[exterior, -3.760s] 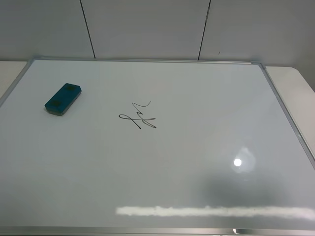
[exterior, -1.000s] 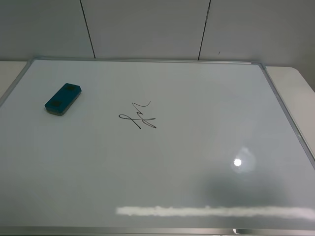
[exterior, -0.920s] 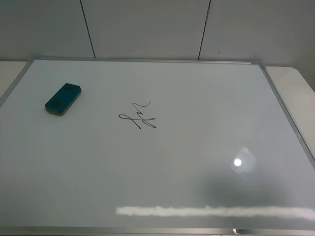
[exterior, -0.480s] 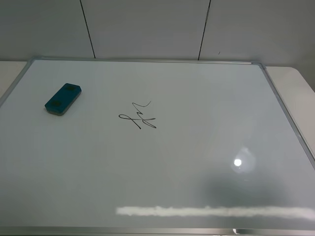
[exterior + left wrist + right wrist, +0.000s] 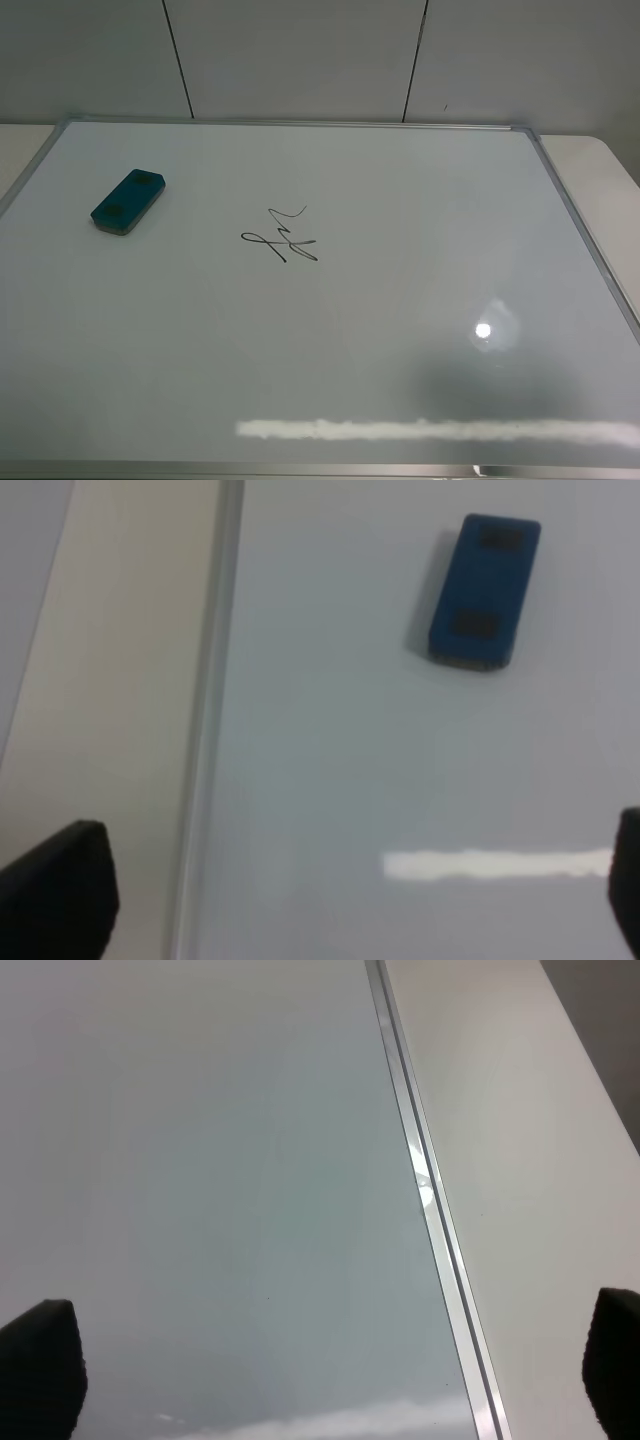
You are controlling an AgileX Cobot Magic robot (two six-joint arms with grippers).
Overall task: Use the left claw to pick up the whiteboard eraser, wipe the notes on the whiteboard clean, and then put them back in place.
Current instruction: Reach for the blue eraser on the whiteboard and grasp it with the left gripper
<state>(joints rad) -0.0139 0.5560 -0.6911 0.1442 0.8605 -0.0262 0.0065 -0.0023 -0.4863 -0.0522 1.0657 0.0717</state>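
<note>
Seen from the high camera: teal-blue whiteboard eraser [image 5: 128, 201] with two dark ovals on top, lying flat at ten o'clock on the glossy whiteboard [image 5: 420, 220]; black looping notes [image 5: 281, 237] at four o'clock from it, well apart. Seen from the left wrist: eraser [image 5: 485, 590] untouched, left claw [image 5: 340, 895] spread wide, holding nothing. Seen from the right wrist: right gripper [image 5: 328, 1365] likewise spread wide and empty, over the board's silver frame [image 5: 430, 1210].
</note>
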